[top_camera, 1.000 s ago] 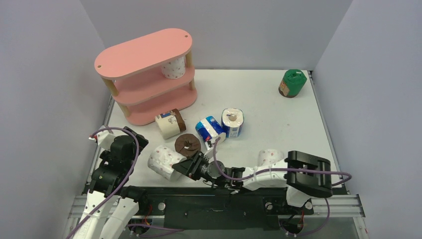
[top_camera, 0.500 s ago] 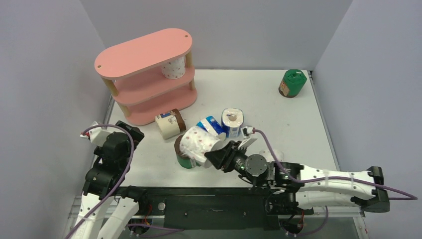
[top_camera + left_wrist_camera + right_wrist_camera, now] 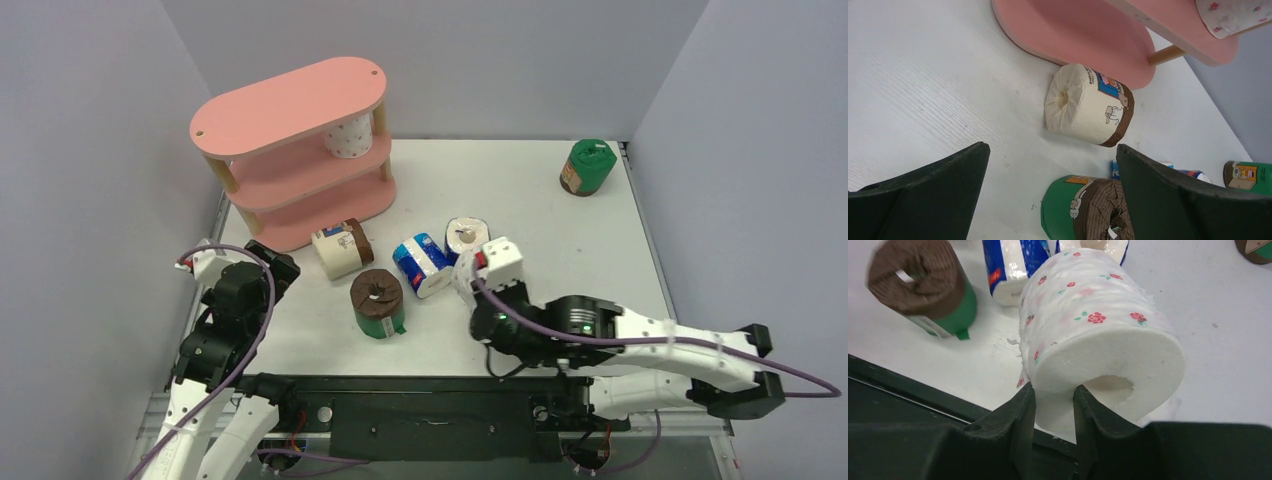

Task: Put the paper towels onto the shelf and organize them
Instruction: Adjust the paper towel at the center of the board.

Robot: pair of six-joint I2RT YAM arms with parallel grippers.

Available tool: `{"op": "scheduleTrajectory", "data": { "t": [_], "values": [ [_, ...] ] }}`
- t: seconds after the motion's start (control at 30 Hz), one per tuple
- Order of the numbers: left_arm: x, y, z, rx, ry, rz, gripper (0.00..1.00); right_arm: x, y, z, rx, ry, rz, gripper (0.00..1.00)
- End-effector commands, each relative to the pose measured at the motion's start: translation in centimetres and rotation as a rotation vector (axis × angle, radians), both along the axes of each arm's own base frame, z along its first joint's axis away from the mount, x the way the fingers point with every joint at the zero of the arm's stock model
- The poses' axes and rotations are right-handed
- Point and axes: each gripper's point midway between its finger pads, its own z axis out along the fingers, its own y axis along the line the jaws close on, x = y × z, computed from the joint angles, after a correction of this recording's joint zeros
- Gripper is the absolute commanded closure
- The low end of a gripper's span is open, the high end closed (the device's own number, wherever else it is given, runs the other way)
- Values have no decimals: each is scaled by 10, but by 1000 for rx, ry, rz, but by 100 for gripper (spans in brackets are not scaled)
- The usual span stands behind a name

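Note:
My right gripper (image 3: pixel 1054 395) is shut on a white paper towel roll with pink flowers (image 3: pixel 1098 335), one finger inside its core and one outside its wall. The roll hangs above the table. In the top view this gripper (image 3: pixel 478 280) sits by the two blue-and-white rolls (image 3: pixel 422 265) (image 3: pixel 467 240), and its wrist hides most of the held roll. My left gripper (image 3: pixel 1053 190) (image 3: pixel 268 268) stands wide open and empty, with the beige roll (image 3: pixel 1088 105) and the brown-topped green roll (image 3: pixel 1088 210) ahead of it. The pink shelf (image 3: pixel 290 150) holds one dotted roll (image 3: pixel 348 135) on its middle tier.
A green roll (image 3: pixel 587 166) stands alone at the table's far right corner. The beige roll (image 3: pixel 340 248) lies just in front of the shelf's lowest board. The brown-topped roll (image 3: pixel 378 300) stands between the two arms. Grey walls close in three sides.
The right arm has carried the flowered roll from the near left, over the brown-topped roll, to beside the blue-and-white rolls. The left arm barely shifted and stays open.

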Motion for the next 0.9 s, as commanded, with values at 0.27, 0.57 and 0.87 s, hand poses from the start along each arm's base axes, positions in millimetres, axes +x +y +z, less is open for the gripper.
{"op": "scheduleTrajectory", "data": {
  "t": [0.27, 0.57, 0.87],
  "values": [
    [13, -33, -16, -76, -7, -157, 0, -2, 37, -58, -451, 49, 193, 81],
    [11, -54, -27, -104, 25, -275, 0, -16, 75, -105, -551, 129, 366, 80],
    [4, -64, -35, -96, 60, -359, 3, -19, 90, -129, -584, 163, 436, 78]
  ]
}}
